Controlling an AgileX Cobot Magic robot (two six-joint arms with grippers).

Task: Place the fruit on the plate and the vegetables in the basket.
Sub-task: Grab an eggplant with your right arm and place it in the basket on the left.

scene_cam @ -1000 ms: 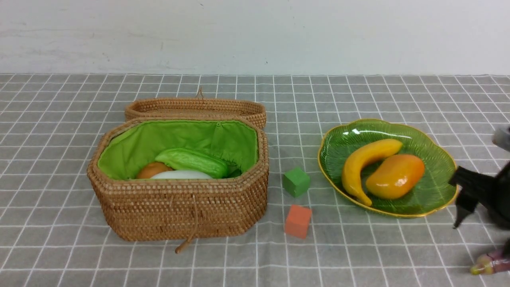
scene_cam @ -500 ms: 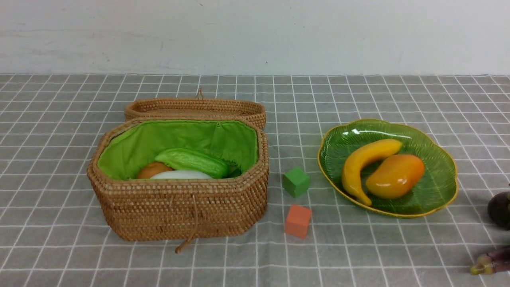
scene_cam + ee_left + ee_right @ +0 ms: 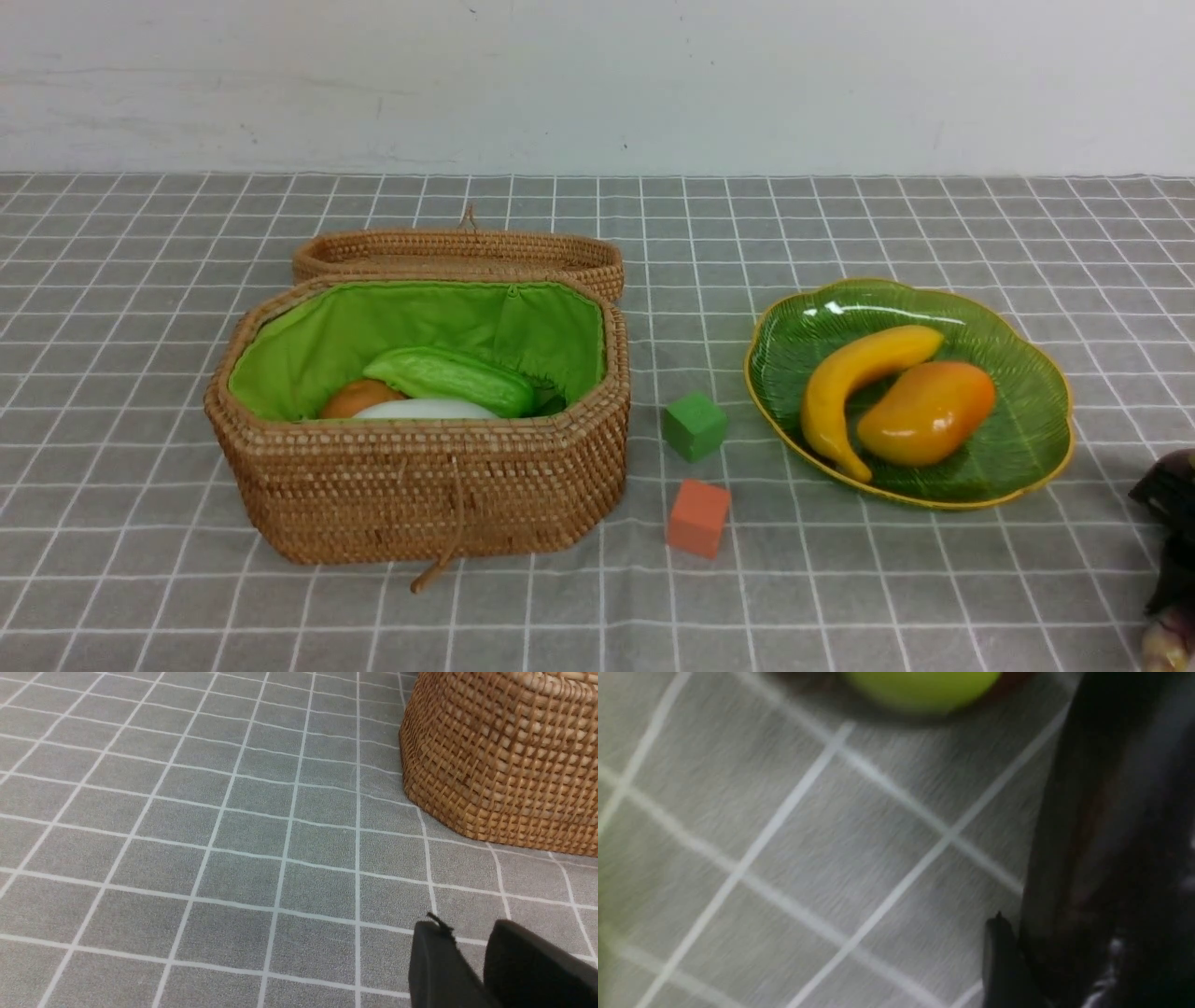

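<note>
Since the basket [image 3: 420,485], left of the plate [image 3: 1036,373], already holds three vegetables and the left tool [image 3: 472,956] hovers nearly closed and empty beside it, the risk sits right of the plate. There the eggplant [image 3: 1172,485] is half hidden at the frame edge under the right tool [image 3: 1178,551], whose grip I cannot tell; a partial pinch could let it roll off the desk [image 3: 887,579].

So there's a green cube [image 3: 695,426] and an orange cube [image 3: 698,518] sitting near each other but not touching, orange one closer to the camera. Both rest on the grey checked cloth [image 3: 840,579] over the bench, white wall [image 3: 597,84] behind.
</note>
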